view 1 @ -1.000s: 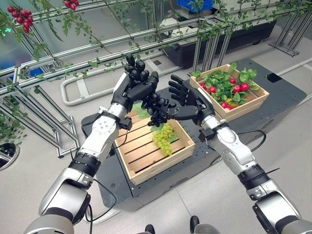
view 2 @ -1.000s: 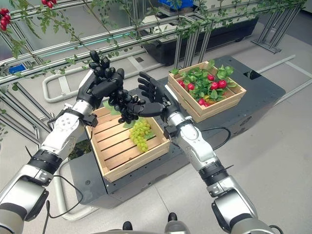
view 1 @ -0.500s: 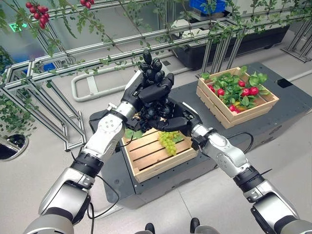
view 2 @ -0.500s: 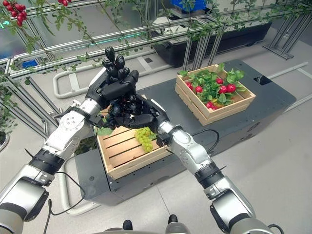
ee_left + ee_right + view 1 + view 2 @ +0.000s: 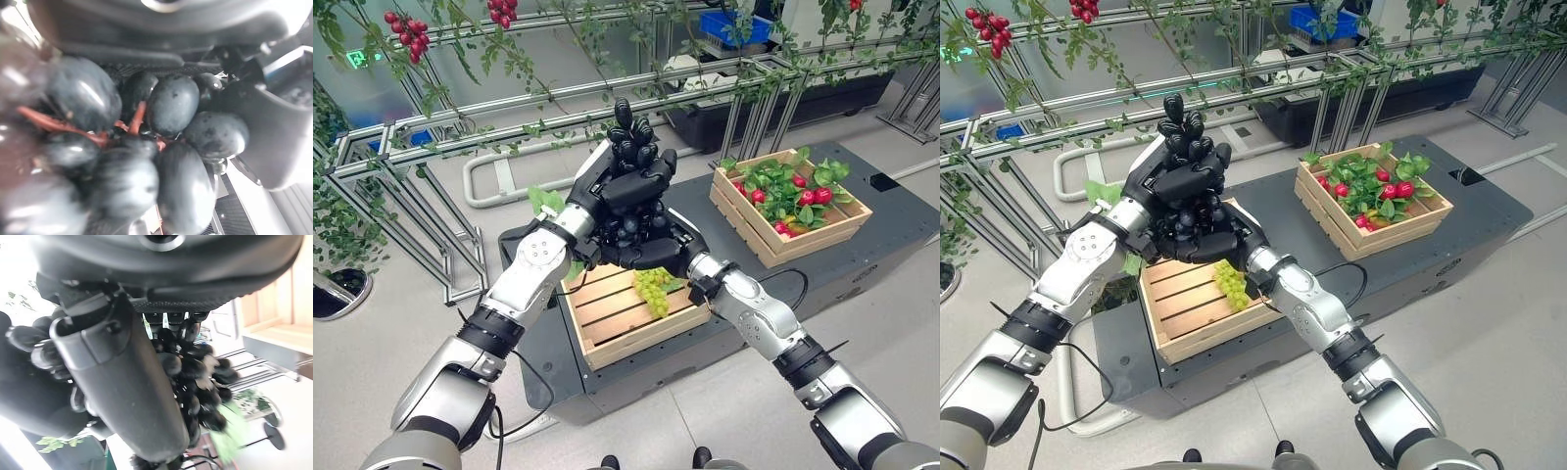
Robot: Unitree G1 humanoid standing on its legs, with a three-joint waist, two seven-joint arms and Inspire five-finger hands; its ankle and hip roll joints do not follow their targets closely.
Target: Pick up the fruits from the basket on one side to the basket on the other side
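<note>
Both arms have shifted only a little since a second ago, keeping the bunch of black grapes (image 5: 628, 217) above the near wooden crate (image 5: 1197, 323). The left robot hand (image 5: 626, 176) curls round the top of the bunch. The right robot hand (image 5: 651, 253) cups it from below, fingers still nearly spread. The bunch's middle is hidden between the two hands in the head views. The left wrist view shows the dark berries (image 5: 171, 105) and their reddish stems close up. Green grapes (image 5: 653, 287) lie in the near crate, partly covered by the right wrist. The far crate (image 5: 1376, 201) of red fruit and leaves sits well apart on the dark platform (image 5: 1469, 211).
</note>
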